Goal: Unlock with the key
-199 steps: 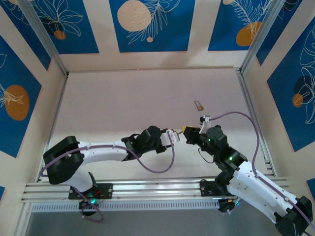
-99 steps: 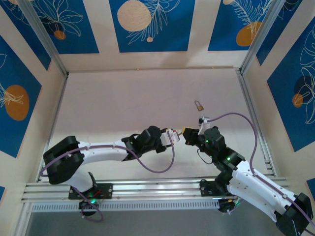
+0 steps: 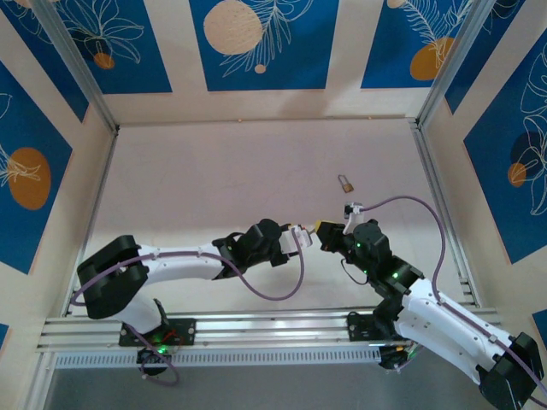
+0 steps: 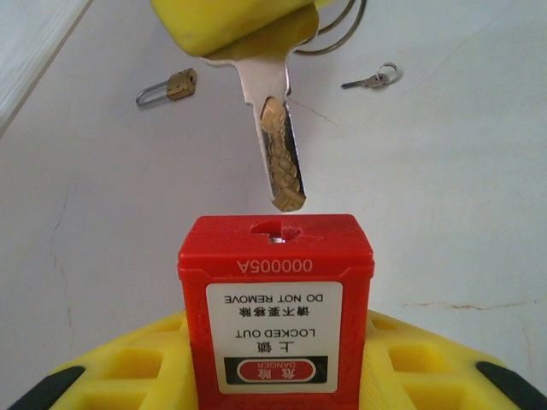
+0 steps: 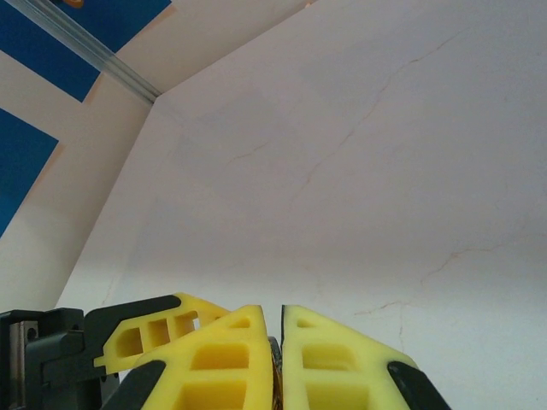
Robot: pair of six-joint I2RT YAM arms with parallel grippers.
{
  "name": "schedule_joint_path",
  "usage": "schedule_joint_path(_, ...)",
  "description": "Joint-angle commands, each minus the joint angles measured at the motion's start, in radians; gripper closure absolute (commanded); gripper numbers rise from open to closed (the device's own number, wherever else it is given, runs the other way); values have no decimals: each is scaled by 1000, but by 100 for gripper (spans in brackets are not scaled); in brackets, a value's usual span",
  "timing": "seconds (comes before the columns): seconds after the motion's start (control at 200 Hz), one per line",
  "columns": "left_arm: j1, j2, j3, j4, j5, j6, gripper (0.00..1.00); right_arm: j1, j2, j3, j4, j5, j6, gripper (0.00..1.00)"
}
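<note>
My left gripper (image 4: 275, 376) is shut on a red padlock (image 4: 275, 299), its yellow fingers (image 4: 128, 367) on both sides of the body and its white label facing the camera. The keyhole (image 4: 278, 229) is in the padlock's top face. My right gripper (image 3: 323, 229) is shut on the key (image 4: 278, 145). The silver blade points down at the keyhole, with its tip just short of the slot. From above, the two grippers meet tip to tip, the left gripper (image 3: 299, 237) on the left. In the right wrist view the fingers (image 5: 231, 359) are pressed together on a thin dark edge.
A small brass padlock (image 3: 345, 183) lies on the table beyond the grippers, also seen as the brass padlock (image 4: 168, 86). A second small key on a ring (image 4: 369, 80) lies on the table to its right in the left wrist view. Aluminium rails (image 3: 444, 213) edge the table.
The right gripper has hardly moved with the key. The left arm has held still.
</note>
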Motion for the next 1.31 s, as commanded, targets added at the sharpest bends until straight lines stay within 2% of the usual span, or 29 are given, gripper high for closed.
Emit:
schedule_joint_path(0.0,-3,3,46,20,-3,-18,72,5,-2,-18,42,21,17,100)
schedule_joint_path(0.495,-3,0,50,18,4,-28,73,4,28,-17,69,15,19,100)
schedule_joint_path(0.84,-2,1,50,63,-14,-83,76,16,55,-32,90,31,24,100)
schedule_joint_path(1.3,-2,40,120,76,-11,-134,77,41,114,-41,122,32,27,100)
